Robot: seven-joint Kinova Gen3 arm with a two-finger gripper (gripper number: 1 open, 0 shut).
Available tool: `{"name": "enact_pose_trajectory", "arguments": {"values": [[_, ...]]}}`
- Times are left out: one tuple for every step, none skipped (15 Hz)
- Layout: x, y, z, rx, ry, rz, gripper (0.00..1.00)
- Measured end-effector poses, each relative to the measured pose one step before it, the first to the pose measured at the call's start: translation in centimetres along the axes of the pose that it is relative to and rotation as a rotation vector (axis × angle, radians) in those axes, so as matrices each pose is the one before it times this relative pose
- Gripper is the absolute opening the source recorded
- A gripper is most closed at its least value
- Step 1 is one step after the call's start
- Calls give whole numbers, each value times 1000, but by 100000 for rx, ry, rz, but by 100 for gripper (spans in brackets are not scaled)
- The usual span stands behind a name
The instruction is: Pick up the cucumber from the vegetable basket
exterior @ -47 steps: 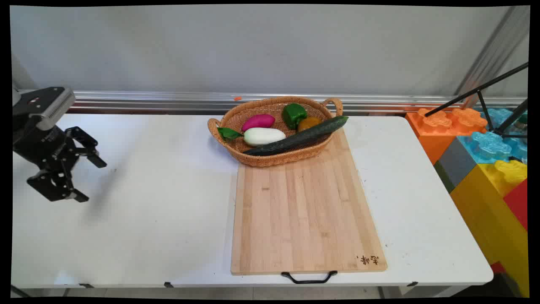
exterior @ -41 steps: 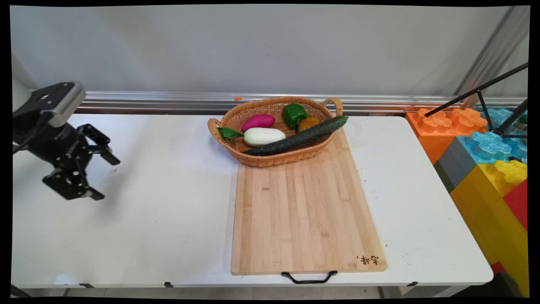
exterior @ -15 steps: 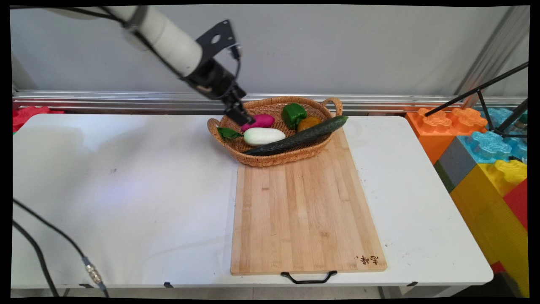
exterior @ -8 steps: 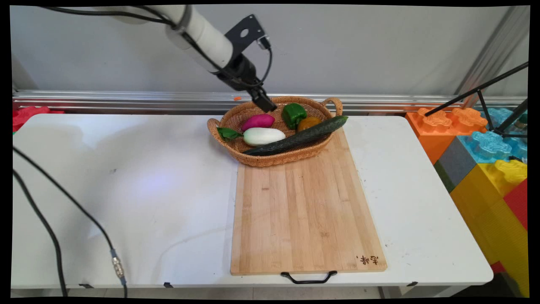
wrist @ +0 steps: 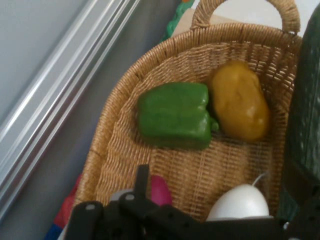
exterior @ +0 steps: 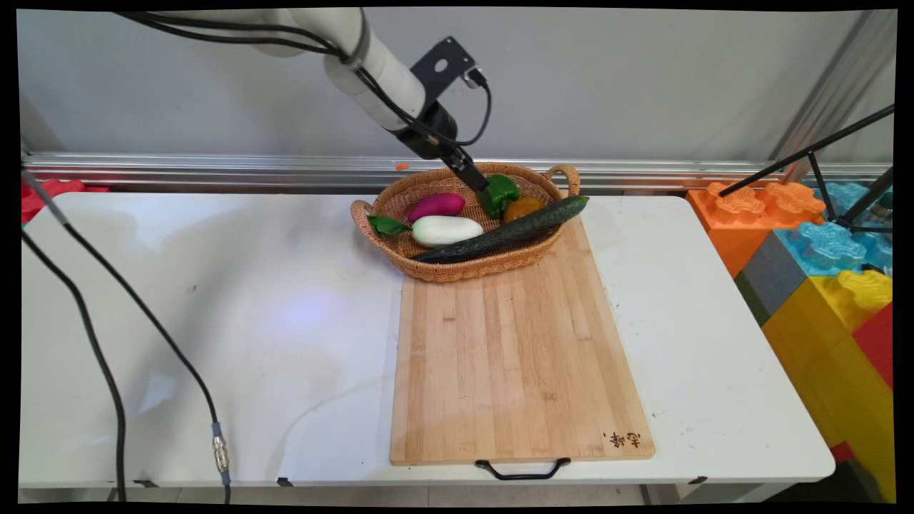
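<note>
My gripper [exterior: 477,180] hangs over the back of a wicker basket [exterior: 464,270], its tip just left of a green pepper [exterior: 503,191]. It is open and holds nothing. The basket also contains a magenta eggplant [exterior: 437,205], a white radish [exterior: 446,230], an orange-brown potato [exterior: 523,208] and a long dark cucumber [exterior: 507,232] lying across the rim. In the hand view the gripper [wrist: 220,177] points at the basket's weave [wrist: 125,140]; the green pepper [wrist: 175,116] lies ahead beside the potato [wrist: 240,100], with the white radish at the bottom edge.
A wooden cutting board [exterior: 518,357] with a black handle lies in front of the basket. Large coloured toy blocks [exterior: 821,250] and a tripod leg [exterior: 821,171] stand at the right. Black cables [exterior: 143,314] hang over the table's left side. A metal rail [exterior: 214,171] runs along the back.
The arm swung from the table's far left up and across to the basket, then right from the magenta eggplant to the green pepper. Nothing in the basket has moved.
</note>
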Motion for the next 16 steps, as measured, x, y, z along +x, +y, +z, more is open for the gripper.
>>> {"name": "enact_pose_trajectory", "arguments": {"values": [[219,74,554,-322,-118,-1302,100],[126,31,346,-173,-90,-837,100],[167,58,493,-282,-232,-1155,100],[196,60,590,-317,-370,-1427,100],[74,-7,378,-129,-329,-1037,100],[71,-12,401,-110,-344,-1270,100],[75,0,382,-91,-99,-1789,100],[41,6,294,-40,24,-1836,100],[40,28,305,-63,66,-2163,100],[38,31,201,-49,69,-1397,100],[29,24,236,-67,109,-1837,100],[24,30,264,-78,113,-2027,100],[23,17,211,-25,92,-1616,100],[21,16,168,-9,77,-1222,100],[11,-6,163,119,140,-1362,100],[16,-27,263,330,367,-2559,100]]}}
